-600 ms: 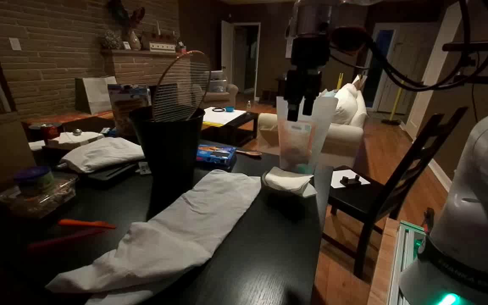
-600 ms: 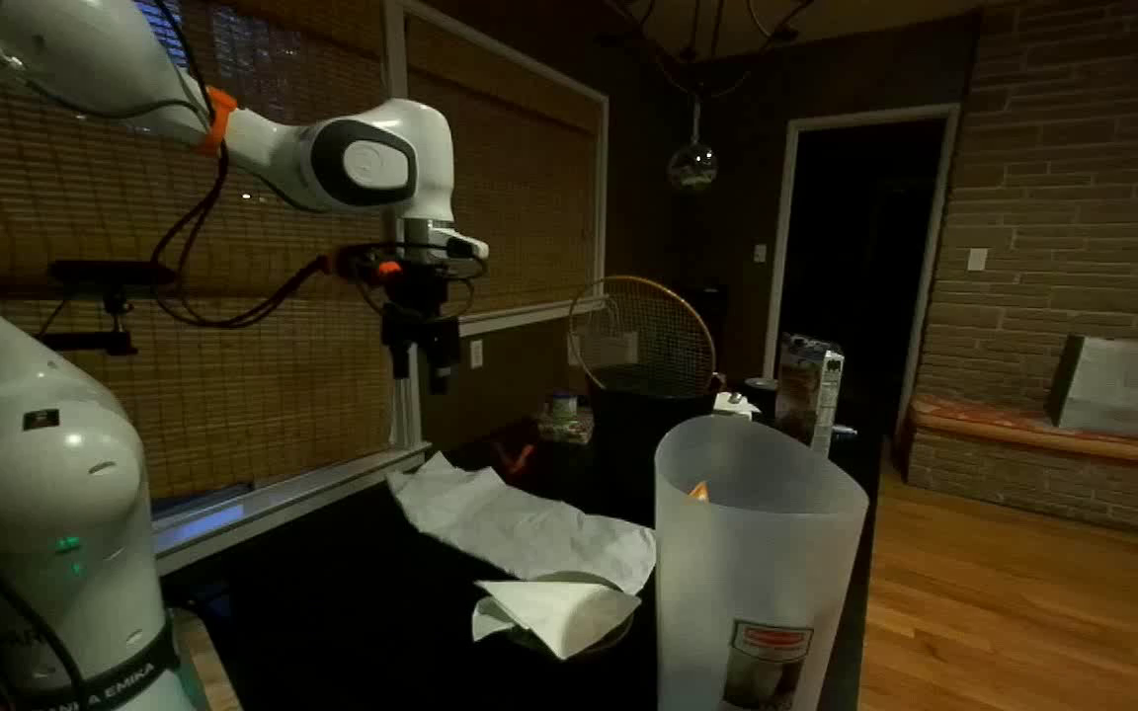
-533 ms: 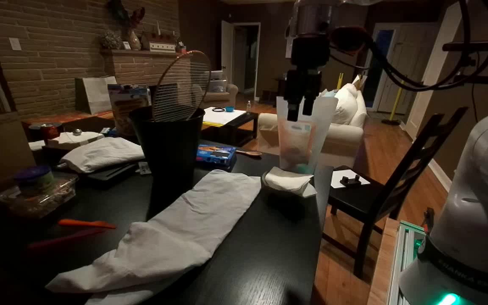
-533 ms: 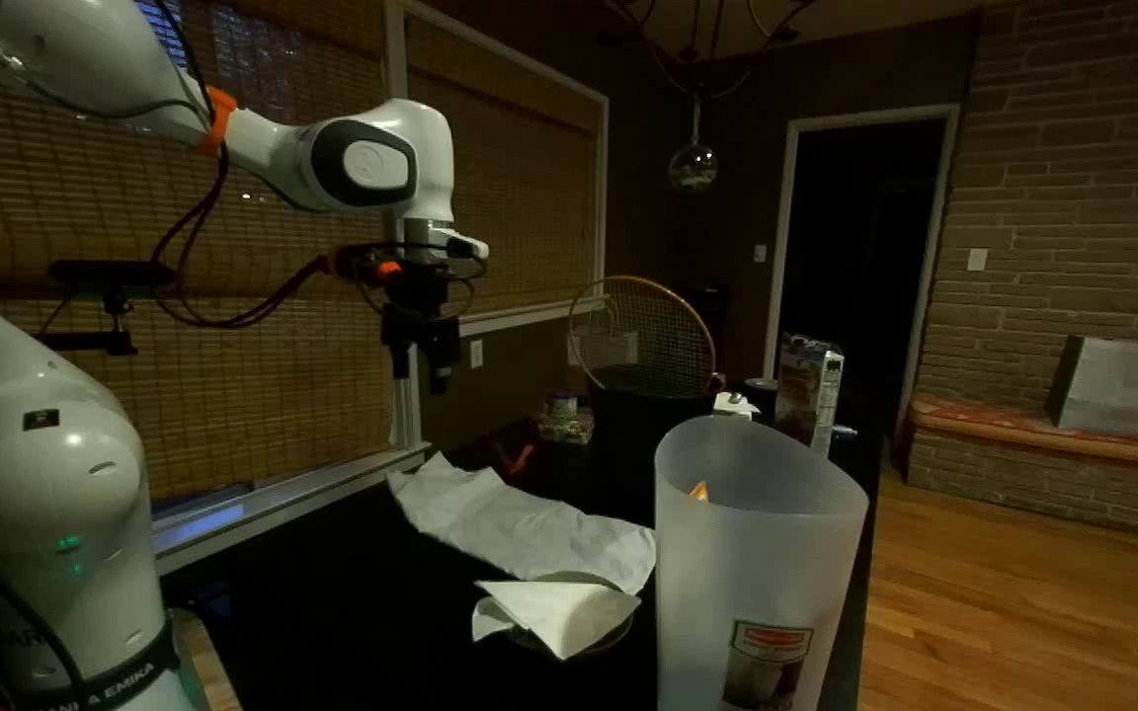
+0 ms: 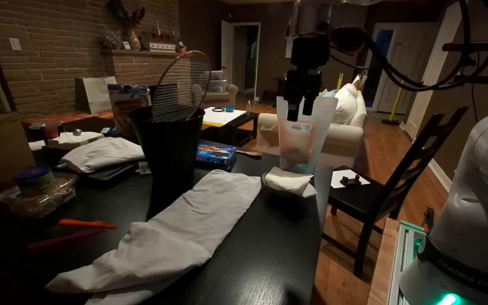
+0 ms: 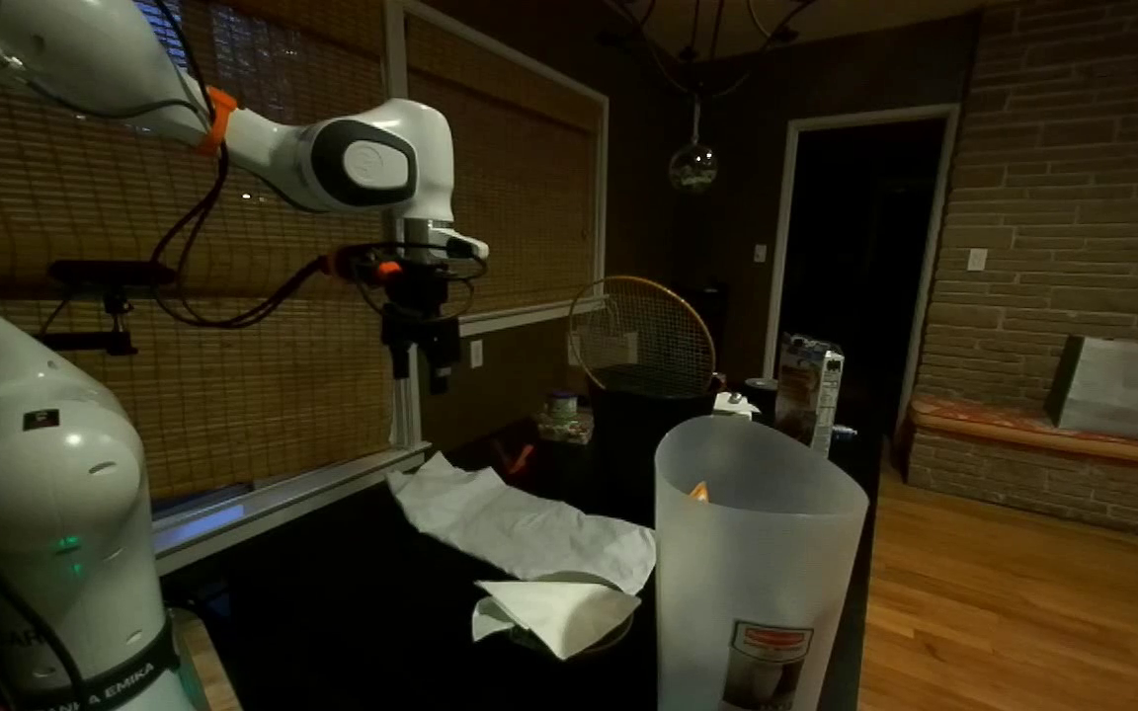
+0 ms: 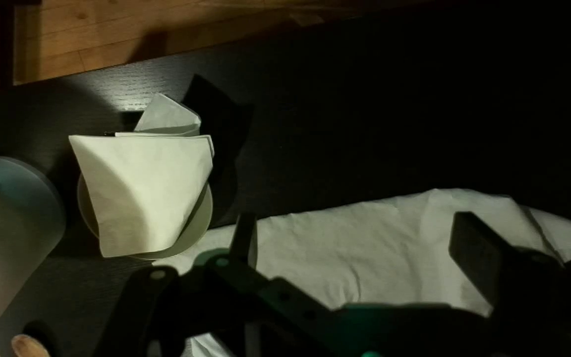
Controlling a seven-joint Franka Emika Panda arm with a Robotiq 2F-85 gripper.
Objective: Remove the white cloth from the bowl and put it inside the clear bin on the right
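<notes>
A folded white cloth sits in a small bowl and hangs over its rim; the cloth shows in both exterior views [image 5: 288,180] [image 6: 564,604] and in the wrist view [image 7: 146,193]. The bowl [image 7: 199,223] is mostly covered by it. The clear bin [image 6: 757,563] stands right beside the bowl; it also shows in the wrist view [image 7: 18,238]. Something orange is inside the bin. My gripper [image 6: 421,378] is open and empty, high above the table. In the wrist view the gripper [image 7: 355,220] has its fingers wide apart, over a larger white cloth, with the bowl to their left.
The larger white cloth [image 5: 193,224] lies along the dark table. A black bin [image 5: 167,148] holding a racket [image 5: 182,87] stands behind it. A blue box [image 5: 216,155], a wooden spoon [image 5: 250,153], orange tongs-like item [image 5: 85,223] and a plastic container [image 5: 36,199] lie around.
</notes>
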